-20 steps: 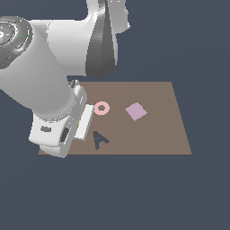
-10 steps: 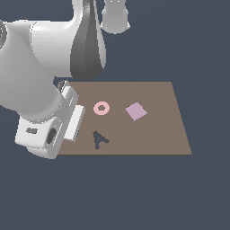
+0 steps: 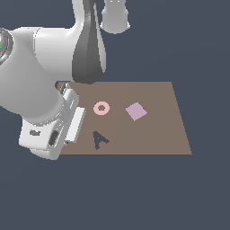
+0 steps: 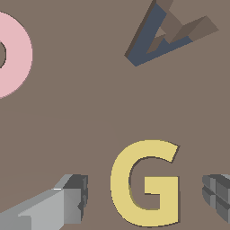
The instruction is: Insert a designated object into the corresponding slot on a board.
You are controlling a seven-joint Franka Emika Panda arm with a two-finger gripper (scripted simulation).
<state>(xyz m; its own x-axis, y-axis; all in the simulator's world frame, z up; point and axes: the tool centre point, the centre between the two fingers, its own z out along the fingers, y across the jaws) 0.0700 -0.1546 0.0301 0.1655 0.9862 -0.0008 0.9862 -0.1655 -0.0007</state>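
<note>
Brown board (image 3: 157,130); only wrist view shows yellow G (image 4: 144,182) between open tool (image 4: 148,197).

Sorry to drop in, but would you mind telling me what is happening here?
The robot's hand hangs open over a brown board, its fingers on either side of a yellow G block without touching it. The block lies flat on the board, near the dark A-shaped recess and the pink ring. Whether it sits in its slot, I cannot tell.

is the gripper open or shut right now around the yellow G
Open. In the wrist view the two fingers stand well apart on either side of the yellow G block, with bare board showing between each finger and the block.
</note>
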